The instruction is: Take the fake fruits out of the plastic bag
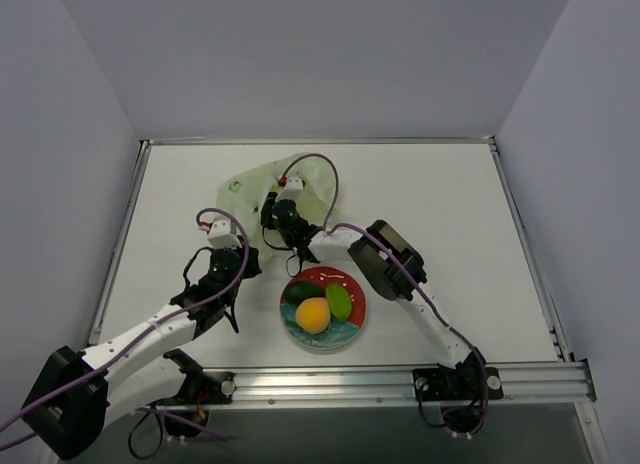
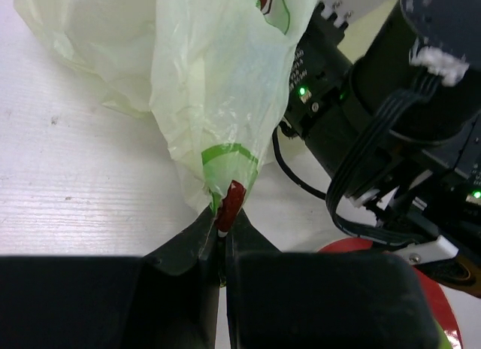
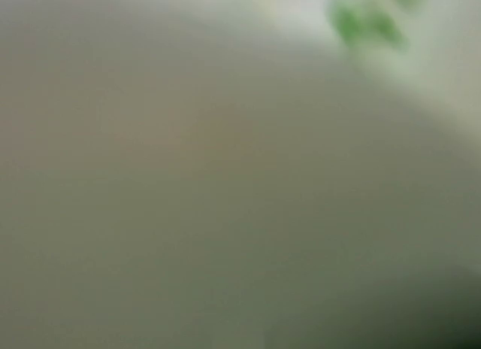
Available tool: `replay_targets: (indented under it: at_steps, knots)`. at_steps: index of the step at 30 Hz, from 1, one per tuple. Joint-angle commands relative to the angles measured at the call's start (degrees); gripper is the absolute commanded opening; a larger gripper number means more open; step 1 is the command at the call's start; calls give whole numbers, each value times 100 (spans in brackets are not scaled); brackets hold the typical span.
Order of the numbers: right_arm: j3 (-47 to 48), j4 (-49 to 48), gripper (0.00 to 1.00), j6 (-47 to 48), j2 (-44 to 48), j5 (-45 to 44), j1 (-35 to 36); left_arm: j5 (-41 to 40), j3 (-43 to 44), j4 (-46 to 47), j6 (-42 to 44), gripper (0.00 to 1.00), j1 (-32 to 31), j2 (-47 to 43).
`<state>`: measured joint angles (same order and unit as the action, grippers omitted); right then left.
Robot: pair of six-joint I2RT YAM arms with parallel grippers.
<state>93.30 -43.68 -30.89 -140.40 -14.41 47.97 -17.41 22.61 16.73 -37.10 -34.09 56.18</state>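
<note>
Fruits, three of them, are sitting light and smooth on the plate. The plastic bag is lying thin and floppy on the tabletop behind. Up close, the left gripper jaws are pinching its corner. The right gripper is reaching into it. Its own camera is showing only blur, so I cannot tell its jaws.

A thin translucent pale yellow-green plastic bag lies crumpled at 11 o'clock from the red floral plate, with green and red print near one gathered corner. On the plate, touching one another: dark green oval plastic fruit at 10 o'clock, round orange plastic fruit at 6 o'clock, light green plastic fruit at 2 o'clock.
</note>
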Motion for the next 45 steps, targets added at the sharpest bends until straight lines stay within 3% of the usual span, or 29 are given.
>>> replay_targets:
  at_steps: [1, 12, 21, 23, 25, 26, 28, 33, 42, 45]
  knots:
    - [-521, -789, 19, -40, 433, -508, -50, -17, 68, 155, -16, 2, 42, -108]
    - [-3851, -1784, 11, 443, 2831, -940, -24, 439, 138, 497, -8, 2, 69, 340]
    - [-4759, -1240, 11, 357, 4159, -1239, 37, 528, 278, 472, 256, 2, 86, 419]
    - [-4882, -1082, 14, 286, 4240, -1195, 11, 773, 323, 497, 247, 13, 121, 429]
    - [-4891, -871, 17, 329, 4223, -1160, -24, 1106, 428, 524, 204, 35, 139, 289]
    - [-4900, -844, 17, 373, 4205, -1099, -85, 1169, 498, 402, 151, 58, 156, 114]
    - [-4900, -940, 17, 452, 4179, -941, -173, 1231, 865, 121, 37, 69, 174, -72]
    - [-4584, -826, 17, 541, 3941, -317, -445, 923, 1482, -443, -525, 73, 463, -502]
    - [-4267, -571, 17, 629, 3634, 175, -692, 1451, 2018, -460, -1194, 84, 1702, -582]
    - [-4355, -677, 17, 611, 3756, 290, -762, 1643, 2247, -908, -1421, 85, 2036, -145]
